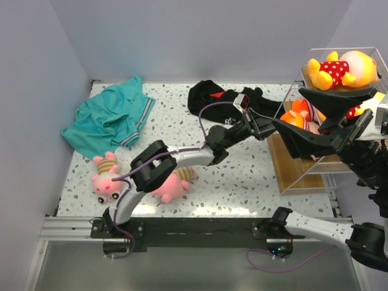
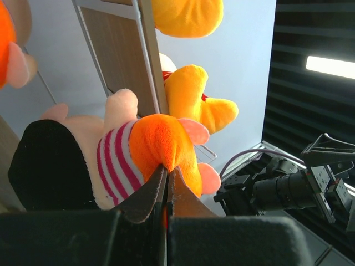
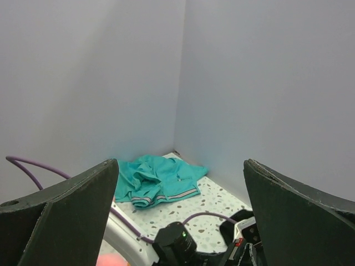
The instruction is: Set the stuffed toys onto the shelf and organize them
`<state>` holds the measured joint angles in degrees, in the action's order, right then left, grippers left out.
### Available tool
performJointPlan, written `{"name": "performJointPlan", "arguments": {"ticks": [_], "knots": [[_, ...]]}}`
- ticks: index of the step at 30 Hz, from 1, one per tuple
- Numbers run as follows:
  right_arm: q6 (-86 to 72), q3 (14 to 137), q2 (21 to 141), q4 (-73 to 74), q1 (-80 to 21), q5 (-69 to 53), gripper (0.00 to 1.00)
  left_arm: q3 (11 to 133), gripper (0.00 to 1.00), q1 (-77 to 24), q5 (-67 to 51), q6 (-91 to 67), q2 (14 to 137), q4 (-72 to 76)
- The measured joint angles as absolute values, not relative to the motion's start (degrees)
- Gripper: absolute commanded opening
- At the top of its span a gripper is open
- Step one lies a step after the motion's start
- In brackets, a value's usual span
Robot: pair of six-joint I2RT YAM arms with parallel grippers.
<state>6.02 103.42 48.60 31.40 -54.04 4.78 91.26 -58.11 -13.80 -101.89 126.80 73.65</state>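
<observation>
My left gripper (image 1: 277, 125) (image 2: 166, 169) reaches to the white wire shelf (image 1: 290, 171) and is shut on the orange leg of a black-haired doll (image 2: 119, 160) in a pink striped top. The doll (image 1: 296, 115) hangs at the shelf's middle tier, next to a wooden board (image 2: 119, 55). A yellow-orange bear (image 1: 339, 68) lies on the top tier, and another bear (image 2: 191, 97) shows behind the doll. Two pink pigs (image 1: 107, 180) (image 1: 173, 185) lie on the table near the left arm's base. My right gripper (image 1: 287, 107) (image 3: 180, 164) hovers open and empty, high in front of the shelf.
A teal polo shirt (image 1: 112, 118) (image 3: 158, 180) lies crumpled at the table's far left. A black garment with a red mark (image 1: 218, 97) sits at the far middle, under the left arm. Grey walls close in the table on three sides.
</observation>
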Motion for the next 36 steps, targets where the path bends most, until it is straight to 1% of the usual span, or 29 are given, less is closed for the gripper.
{"name": "performJointPlan", "arguments": {"ticks": [9,12,14,21,27,33,35,36], "knots": [[7.11,103.37,47.13,32.86,-54.04,5.74,0.99,94.61,0.0,-60.86,-12.99,-104.01,133.16,74.06],[7.35,103.37,46.83,33.19,-54.04,6.46,0.99,94.19,0.01,-61.6,-13.02,-103.88,133.45,74.08],[7.55,103.37,46.74,33.23,-54.04,6.61,0.99,94.02,0.03,-62.04,-13.08,-103.61,133.45,74.17],[7.75,102.54,46.59,33.43,-54.04,6.76,0.99,94.54,0.04,-62.83,-13.43,-100.07,133.53,74.5],[7.97,102.35,45.98,33.45,-54.04,6.85,0.99,98.43,0.04,-63.22,-13.72,-97.25,135.09,73.93],[8.21,101.54,44.84,33.45,-54.04,7.03,0.99,103.92,0.04,-63.94,-13.67,-93.93,137.32,69.3],[8.23,101.47,44.75,33.43,-54.04,7.05,0.99,105.82,0.05,-64.31,-13.65,-93.58,138.47,68.16],[8.27,101.36,44.69,33.43,-54.04,7.09,0.99,106.74,0.07,-64.55,-13.56,-93.38,139.06,67.57]]}}
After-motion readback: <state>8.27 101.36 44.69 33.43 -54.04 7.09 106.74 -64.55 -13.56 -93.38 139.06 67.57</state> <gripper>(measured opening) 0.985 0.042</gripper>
